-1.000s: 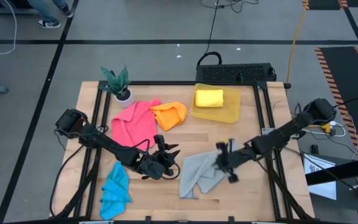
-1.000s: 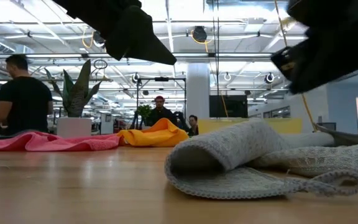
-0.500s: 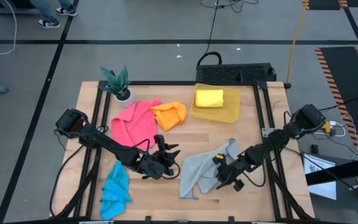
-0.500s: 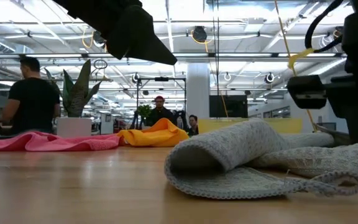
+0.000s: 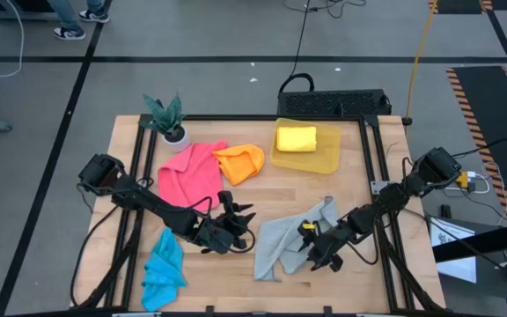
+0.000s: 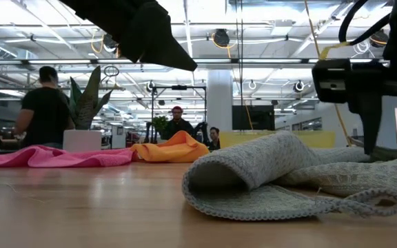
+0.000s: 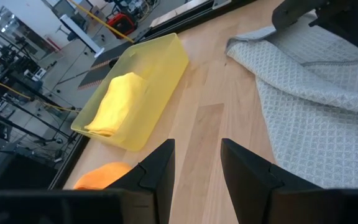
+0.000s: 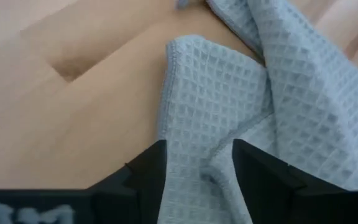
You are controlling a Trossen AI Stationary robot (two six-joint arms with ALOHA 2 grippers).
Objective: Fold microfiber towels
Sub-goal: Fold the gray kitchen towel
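Observation:
The grey towel lies crumpled on the table at near centre, its left part rolled over on itself. My right gripper stands open over the towel's right part, with a hemmed edge showing between its fingers. My left gripper hovers open just left of the grey towel, nothing between its fingers. Flat at the far left lies the pink towel, with the orange one bunched beside it. The blue towel lies crumpled at the near left. The yellow towel sits folded in the bin. My right gripper slants down from the table's right at the grey towel's right part. One finger reaches down to the cloth. Its open fingers stand on either side of a fold, and I cannot tell whether they touch it.
A translucent yellow bin stands at the far centre-right. A small potted plant is at the far left corner. Bare wood shows between the grey towel and the bin. People move in the room behind the table.
My right gripper has come down and toward the table's near edge onto the grey towel's right part, rolling as it went. The towel's far right corner, which was under the gripper, now lies uncovered on the table.

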